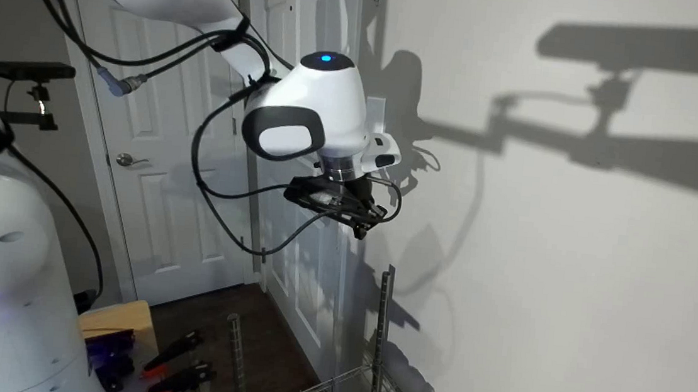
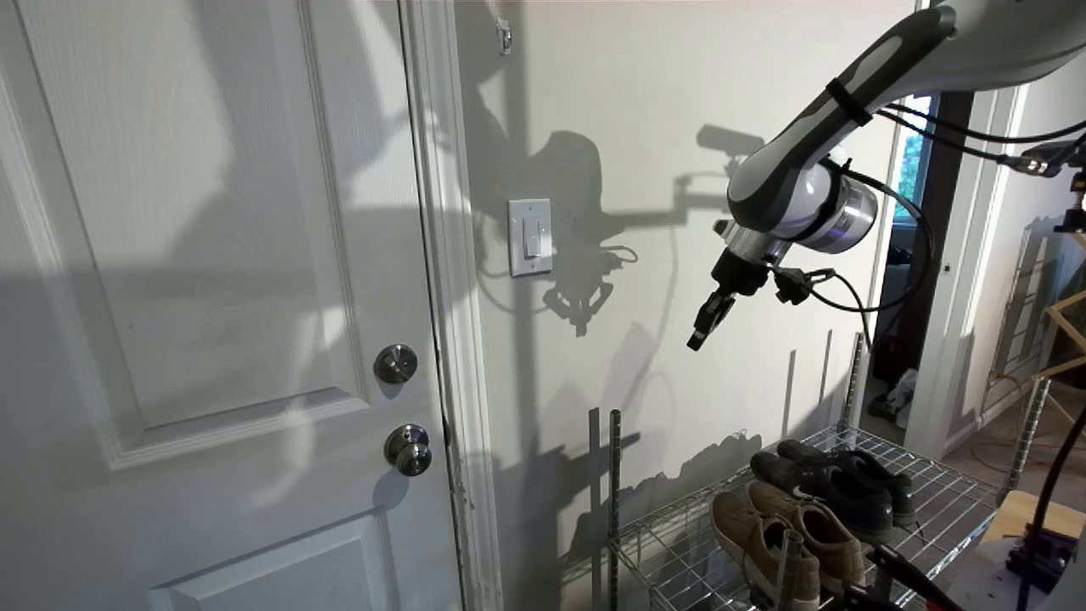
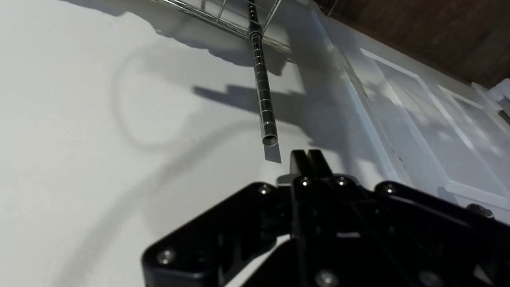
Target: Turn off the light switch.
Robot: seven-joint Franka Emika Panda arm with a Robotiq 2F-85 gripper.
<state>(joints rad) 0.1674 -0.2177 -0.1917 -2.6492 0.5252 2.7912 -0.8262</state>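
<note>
Exterior view: open room separates tool [image 2: 696,340] from switch [image 2: 530,238] edge

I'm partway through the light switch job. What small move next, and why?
I'd probably raise the gripper a little, fingers shut: in both exterior views it appears lower than the light switch, and the wrist view shows wall and a rack post ahead, with the switch out of sight.

Looks like somebody's home: panelled white door [image 2: 221,255] with knob [image 2: 411,454] and deadbolt [image 2: 395,364], plus brown shoes [image 2: 785,535] and black shoes [image 2: 840,488] sitting on a wire rack [image 2: 946,492].
</note>
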